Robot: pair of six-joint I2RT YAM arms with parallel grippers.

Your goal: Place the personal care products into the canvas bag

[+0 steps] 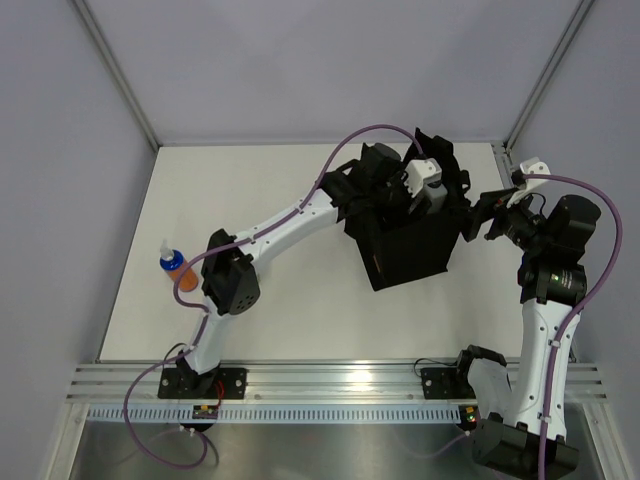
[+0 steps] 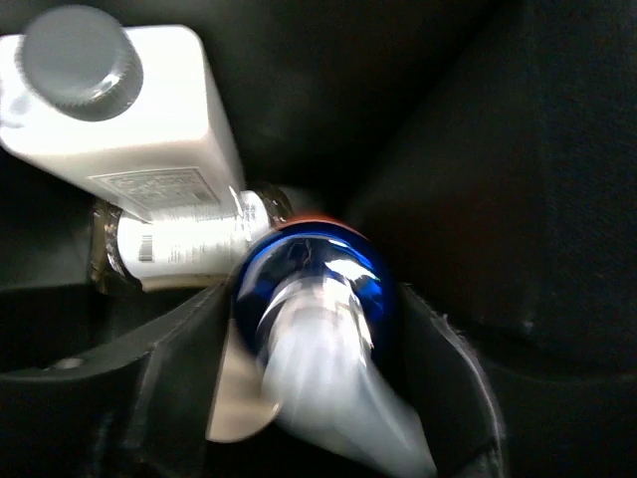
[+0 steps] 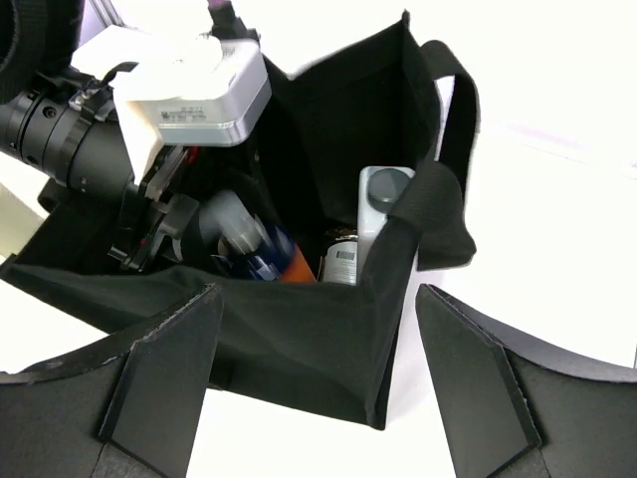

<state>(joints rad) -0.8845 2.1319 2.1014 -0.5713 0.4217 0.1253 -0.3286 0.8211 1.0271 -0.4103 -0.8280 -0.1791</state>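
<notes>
The canvas bag [image 1: 410, 255] stands open at the back right of the table, black fabric with loop handles. My left gripper [image 2: 314, 388] reaches down inside it. An orange bottle with a blue cap [image 2: 318, 289] sits between its fingers, blurred while the fingers look sharp, so it is slipping free of the open jaws. Beside it are a white bottle with a dark cap [image 2: 149, 110] and a bottle with a barcode label [image 2: 189, 244]. My right gripper [image 3: 318, 294] is open and holds nothing, just outside the bag wall [image 3: 299, 329]. A second orange bottle [image 1: 175, 265] stands on the table at far left.
The left arm's camera housing [image 3: 194, 85] hangs over the bag's mouth. A bag handle [image 3: 443, 199] loops up at the right of the opening. An aluminium rail [image 1: 330, 380] runs along the table's near edge. Grey walls close in on both sides and the back.
</notes>
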